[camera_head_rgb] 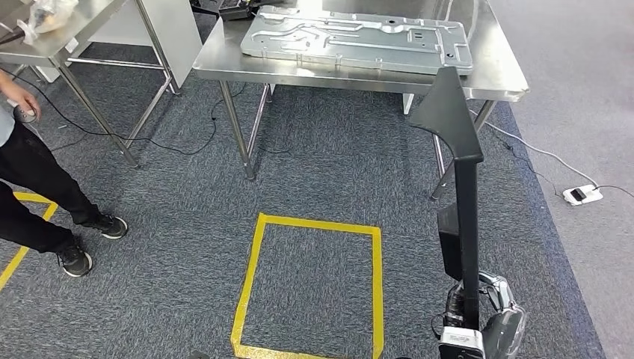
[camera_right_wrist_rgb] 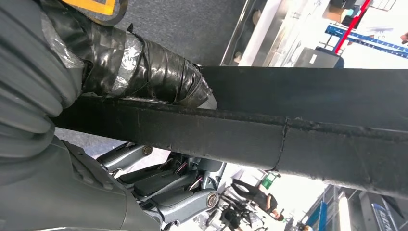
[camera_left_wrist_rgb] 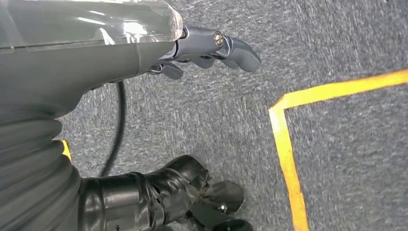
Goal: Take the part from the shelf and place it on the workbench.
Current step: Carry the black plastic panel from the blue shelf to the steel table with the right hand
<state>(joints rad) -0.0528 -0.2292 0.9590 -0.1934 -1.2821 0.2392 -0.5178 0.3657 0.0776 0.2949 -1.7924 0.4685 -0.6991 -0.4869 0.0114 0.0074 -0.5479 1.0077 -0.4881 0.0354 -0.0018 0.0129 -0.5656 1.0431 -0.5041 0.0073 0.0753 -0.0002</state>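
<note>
At the far left of the head view a person (camera_head_rgb: 30, 172) in dark trousers is seen standing on the grey carpet, beside a steel side table (camera_head_rgb: 56, 41). The left hand (camera_left_wrist_rgb: 211, 48) is shown in the left wrist view hanging over the carpet, its fingers loosely apart and nothing held in them; a yellow tape line (camera_left_wrist_rgb: 286, 144) is seen on the floor beyond it. Towards the middle, a yellow tape square (camera_head_rgb: 314, 284) is marked on the floor, and beyond it the workbench (camera_head_rgb: 224, 63) stands with a large grey metal panel (camera_head_rgb: 359, 37) lying flat on its top. To the right, the part (camera_head_rgb: 460, 179), a long black piece with a wedge-shaped head, is carried upright by the right hand (camera_head_rgb: 486, 318), which grips it near its lower end; in the right wrist view the fingers (camera_right_wrist_rgb: 163, 187) are seen wrapped about the black bar. The part's long axis is judged to run up from the hand, its head reaching towards the workbench's right end, which lies ahead of the hand and well apart from it. The right hand being the holder and the nearer, the placing is judged to call for an approach and then a forward reach.
</note>
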